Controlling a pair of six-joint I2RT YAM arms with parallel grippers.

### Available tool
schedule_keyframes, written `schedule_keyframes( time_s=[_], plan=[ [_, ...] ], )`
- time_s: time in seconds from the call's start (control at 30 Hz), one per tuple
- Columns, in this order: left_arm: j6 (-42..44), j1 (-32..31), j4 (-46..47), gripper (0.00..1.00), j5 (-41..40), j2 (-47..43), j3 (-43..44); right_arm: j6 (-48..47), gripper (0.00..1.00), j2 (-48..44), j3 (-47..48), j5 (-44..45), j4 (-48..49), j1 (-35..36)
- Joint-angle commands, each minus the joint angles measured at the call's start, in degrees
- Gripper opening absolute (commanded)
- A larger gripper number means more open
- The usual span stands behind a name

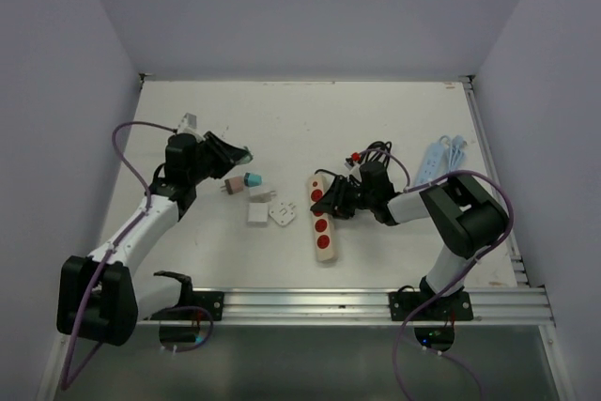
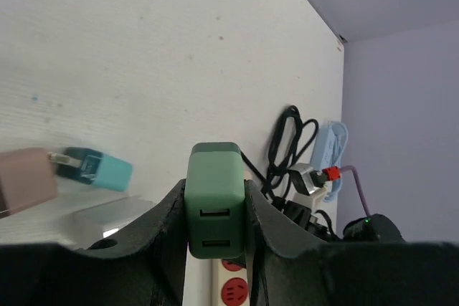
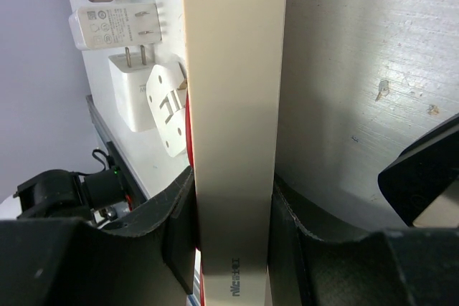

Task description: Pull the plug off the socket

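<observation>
Green and boxy, the plug (image 2: 214,184) shows two USB slots on its face and sits pinched in the left jaws over the worktop's (image 1: 282,110) left half. Beige socket strip (image 1: 322,221) with red outlets lies near the middle, clamped by the right jaws.

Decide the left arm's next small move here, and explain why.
Probably lower and release the green plug beside the loose plugs: the left gripper holds it clear of the power strip, which the right gripper pins.
</observation>
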Motion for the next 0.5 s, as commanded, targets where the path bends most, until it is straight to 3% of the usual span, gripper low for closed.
schedule_keyframes(
  time_s=[0.0,0.2,0.47],
  plan=[
    [4.2,4.4,-0.6,0.0,2.1,-4.0,-7.1,-5.4,0.0,6.3,-5.5,14.3,-19.7,-1.5],
    [5.3,12.5,0.6,0.06,1.7,-11.0,-18.2,-5.5,0.0,6.9,-5.3,13.6,-19.3,-1.5],
    [2.9,14.7,9.1,0.15,6.2,-9.6,-28.1,-5.8,0.0,7.4,-5.0,13.5,-19.3,-1.5]
  ],
)
